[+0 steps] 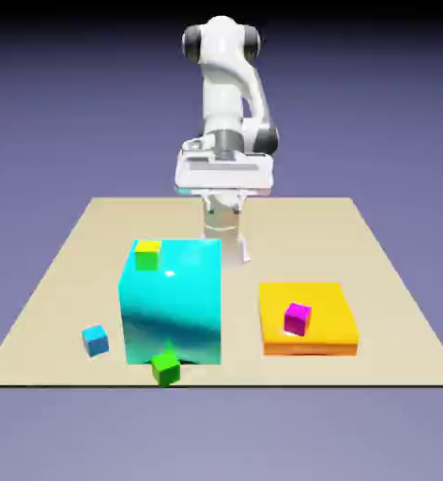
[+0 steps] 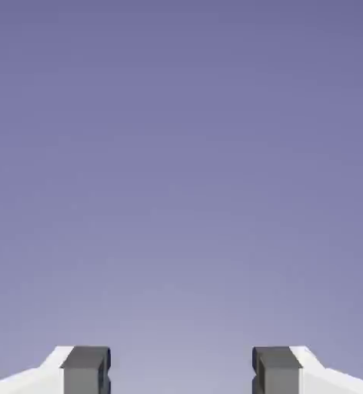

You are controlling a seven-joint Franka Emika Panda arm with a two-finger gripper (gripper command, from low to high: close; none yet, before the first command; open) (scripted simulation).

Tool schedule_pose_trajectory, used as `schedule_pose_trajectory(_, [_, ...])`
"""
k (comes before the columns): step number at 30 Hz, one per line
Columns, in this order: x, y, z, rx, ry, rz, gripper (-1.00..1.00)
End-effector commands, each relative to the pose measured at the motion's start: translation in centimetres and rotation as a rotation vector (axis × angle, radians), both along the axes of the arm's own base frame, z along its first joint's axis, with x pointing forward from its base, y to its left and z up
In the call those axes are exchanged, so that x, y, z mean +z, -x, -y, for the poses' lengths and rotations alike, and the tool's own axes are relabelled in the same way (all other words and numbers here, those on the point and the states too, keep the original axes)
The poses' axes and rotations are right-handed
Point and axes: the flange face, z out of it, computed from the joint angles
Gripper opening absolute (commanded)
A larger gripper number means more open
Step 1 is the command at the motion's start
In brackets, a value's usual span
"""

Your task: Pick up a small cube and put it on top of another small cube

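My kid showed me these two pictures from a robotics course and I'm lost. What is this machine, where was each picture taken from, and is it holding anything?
It is a white robot arm in a computer simulation. One picture looks at it from across the table. The other looks along its gripper, seeing only backdrop between two grey fingertips; it stands open, holding nothing. On the table: a tiny blue cube, a tiny green cube, a big cyan block with a yellow-topped cube on it, and a magenta cube on a yellow slab.

The exterior view looks down at the table (image 1: pixel 394 282) from some distance; the hand view sees only the backdrop (image 2: pixel 181 154); they share nothing else.
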Motion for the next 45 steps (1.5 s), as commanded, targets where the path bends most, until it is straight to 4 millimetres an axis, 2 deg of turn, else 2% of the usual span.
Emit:
schedule_pose_trajectory(1, [-0.9, -0.6, 1.4, -0.073, -0.063, -0.039, 0.0])
schedule_pose_trajectory(4, [-3.6, -2.1, 5.7, -0.298, -0.249, -0.146, 0.0])
schedule_pose_trajectory(8, [-6.1, -3.3, 15.0, -0.664, -0.496, -0.215, 0.0])
schedule_pose_trajectory(11, [-9.2, -3.0, 19.8, -0.91, -0.669, -0.28, 0.0])
schedule_pose_trajectory(17, [-15.5, -0.8, 28.3, -1.39, -0.999, -0.359, 0.0])
schedule_pose_trajectory(25, [-22.6, 4.4, 38.1, -1.972, -1.419, -0.322, 0.0])
schedule_pose_trajectory(28, [-26.5, 4.4, 36.4, -2.091, -1.556, -0.396, 0.0])
schedule_pose_trajectory(29, [-27.5, 3.6, 34.0, -2.071, -1.556, -0.459, 0.0])
schedule_pose_trajectory(31, [-27.6, 3.5, 33.7, -2.069, -1.556, -0.465, 0.0])
schedule_pose_trajectory(36, [-33.9, 1.4, 32.3, -2.069, -1.556, -0.465, 0.0])
schedule_pose_trajectory(37, [-33.9, 1.4, 32.3, -2.069, -1.556, -0.465, -1.0])
schedule_pose_trajectory(38, [-33.9, 1.4, 32.3, -2.069, -1.556, -0.465, -1.0])
schedule_pose_trajectory(43, [-27.6, 3.3, 33.6, -2.059, -1.55, -0.472, -1.0])
schedule_pose_trajectory(45, [-26.7, 0.2, 32.8, -1.881, -1.474, -0.555, -1.0])
